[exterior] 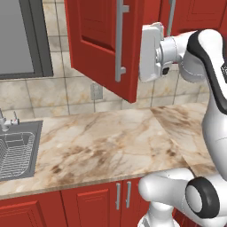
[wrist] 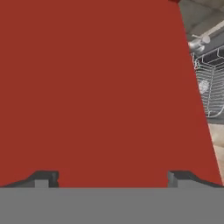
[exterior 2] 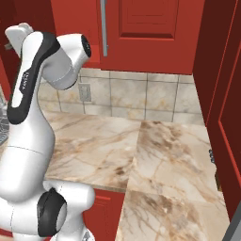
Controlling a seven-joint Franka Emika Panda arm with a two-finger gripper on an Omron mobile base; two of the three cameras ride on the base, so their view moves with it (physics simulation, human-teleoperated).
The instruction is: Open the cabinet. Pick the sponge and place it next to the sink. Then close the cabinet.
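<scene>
The jaws stand spread wide with nothing between them: in the hand view the gripper (wrist: pixel 113 177) shows its two dark fingertips (wrist: pixel 43 178) far apart at the bottom edge, facing a flat glossy red surface close in front.

That surface belongs to the cabinet (exterior: pixel 99 42), the red wall unit above the counter. In the left base view its left door hangs swung out from the wall, its lower corner reaching down over the tiled backsplash, and its long silver bar handle (exterior: pixel 119 40) runs down the outer face. The white hand sits just beside the free edge of that door, on the inner side, so the door panel stands directly between the hand and the sink side of the counter. The right door (exterior 2: pixel 148 33) is seen closed in the right base view, with its own bar handle (exterior 2: pixel 103 28) near its left edge.

The sponge cannot be made out in any view.

The sink (exterior: pixel 17 153) lies at the far left of the marble counter (exterior: pixel 111 142), well apart from the hand, with a wire rack (exterior: pixel 15 150) inside and a small silver faucet (exterior: pixel 5 119) at its back rim. An outlet plate (exterior: pixel 96 91) sits on the tiles below the open door. Low red cabinets with short silver handles (exterior: pixel 123 195) run under the counter. A tall red panel (exterior 2: pixel 219 94) closes the right side.
</scene>
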